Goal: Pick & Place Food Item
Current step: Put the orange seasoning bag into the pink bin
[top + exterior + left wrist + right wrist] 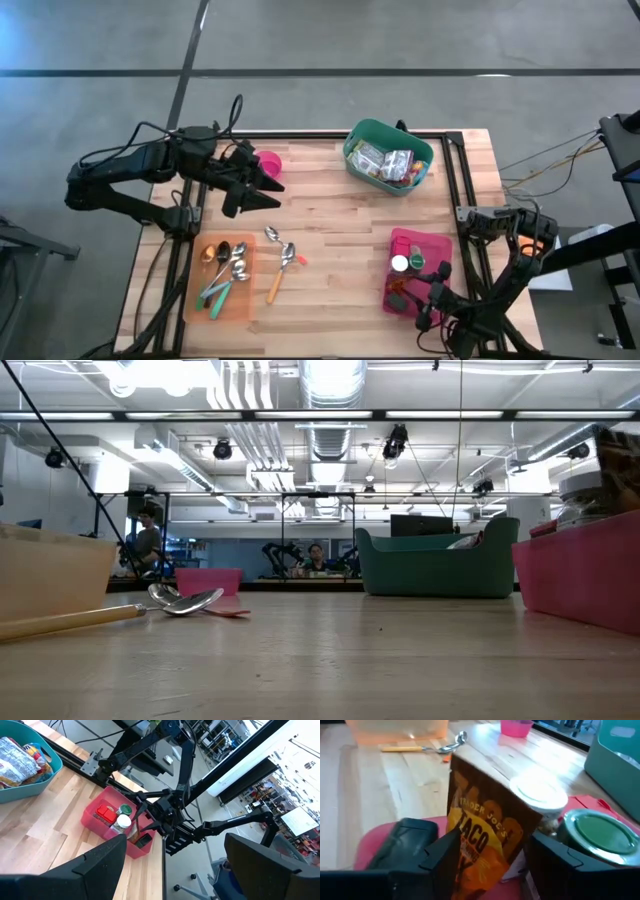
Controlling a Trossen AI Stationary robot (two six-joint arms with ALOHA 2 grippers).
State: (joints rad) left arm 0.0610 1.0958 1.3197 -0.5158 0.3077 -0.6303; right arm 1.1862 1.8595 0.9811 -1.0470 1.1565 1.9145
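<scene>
High view: we see the right gripper point(432, 300) low at the near right edge of the table, over the near end of the pink bin point(403, 242), which holds a white-lidded jar point(400, 263) and a green-lidded jar point(417, 260). From here we cannot tell how its fingers stand. The left gripper point(268, 186) hangs over the far left part of the wooden table point(340, 215), beside a small pink bowl point(269, 162), its fingers spread and empty. A teal basket point(362, 135) of wrapped food sits far right; an orange tray point(240, 300) of utensils lies near left, with two spoons point(280, 260) just beside it.

Low view: we find no gripper in sight; the pink bin's wall stands at the right, the teal basket behind it.

Left wrist view: we look past the left arm's parted fingers point(100, 857), which hold nothing, toward the pink bin and the right arm above it.

Right wrist view: the right fingers point(445, 852) stand partly apart on either side of a taco seasoning packet point(480, 840), which stands upright in the pink bin. The packet lies between them, close against one finger; whether either finger presses it we cannot tell. The two jars stand just beside the packet.
</scene>
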